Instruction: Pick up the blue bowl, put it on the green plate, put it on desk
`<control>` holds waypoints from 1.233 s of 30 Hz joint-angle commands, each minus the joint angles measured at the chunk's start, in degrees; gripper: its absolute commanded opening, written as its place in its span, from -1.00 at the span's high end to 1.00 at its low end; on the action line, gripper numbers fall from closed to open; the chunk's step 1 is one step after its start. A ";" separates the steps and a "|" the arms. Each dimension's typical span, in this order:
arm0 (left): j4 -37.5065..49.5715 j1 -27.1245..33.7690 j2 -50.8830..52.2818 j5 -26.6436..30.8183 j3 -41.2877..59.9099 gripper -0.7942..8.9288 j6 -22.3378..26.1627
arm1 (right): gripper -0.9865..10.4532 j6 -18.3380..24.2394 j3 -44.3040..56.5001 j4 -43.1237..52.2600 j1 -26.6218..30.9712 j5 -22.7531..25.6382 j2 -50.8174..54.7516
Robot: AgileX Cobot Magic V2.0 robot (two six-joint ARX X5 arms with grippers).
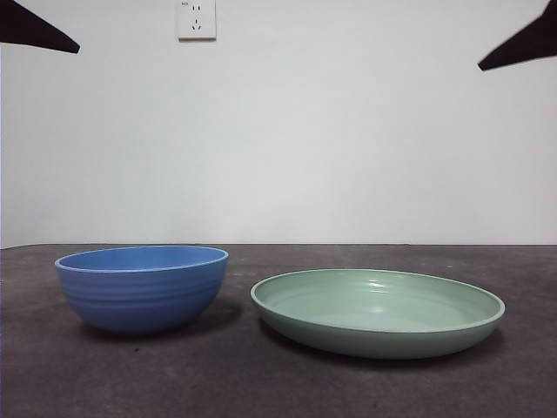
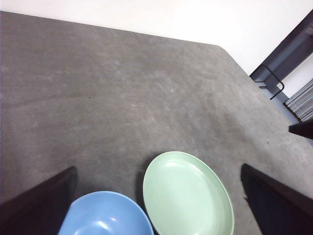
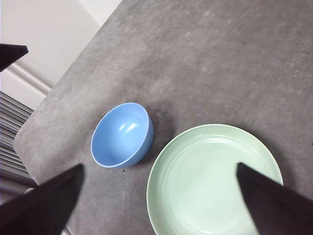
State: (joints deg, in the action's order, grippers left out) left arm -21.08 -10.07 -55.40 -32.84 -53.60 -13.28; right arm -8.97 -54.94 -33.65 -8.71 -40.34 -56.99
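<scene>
Blue bowl (image 1: 142, 287) sits upright beside green plate (image 1: 378, 312), apart, unlabelled.

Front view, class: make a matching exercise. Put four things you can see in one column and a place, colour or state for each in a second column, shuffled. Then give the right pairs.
Things:
1. blue bowl
2. green plate
3. wall socket
4. desk

Descriptions:
A. white, high on the wall
B. wide, shallow and empty, on the right
C. dark, mottled, under both dishes
D. deep, ribbed outside, on the left, apart from the other dish

Pairs: 1-D, 2-B, 3-A, 4-C
</scene>
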 commanded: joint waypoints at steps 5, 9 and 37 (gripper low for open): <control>-0.17 -1.22 -0.35 0.04 -0.90 -0.38 2.21 | -0.14 0.66 -1.20 0.59 -0.28 -0.15 -0.59; -2.91 -1.18 -0.48 1.20 -0.90 -0.38 1.88 | -0.14 0.59 -1.20 0.35 -0.28 -0.22 -0.59; -14.56 1.09 -31.91 6.29 -0.92 -0.27 3.80 | -0.14 -0.07 -1.20 -4.13 -0.28 -0.31 -0.55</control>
State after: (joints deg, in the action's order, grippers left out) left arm -36.29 -8.95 -86.21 -26.81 -53.63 -10.07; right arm -8.97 -54.96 -38.11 -8.71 -40.40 -56.99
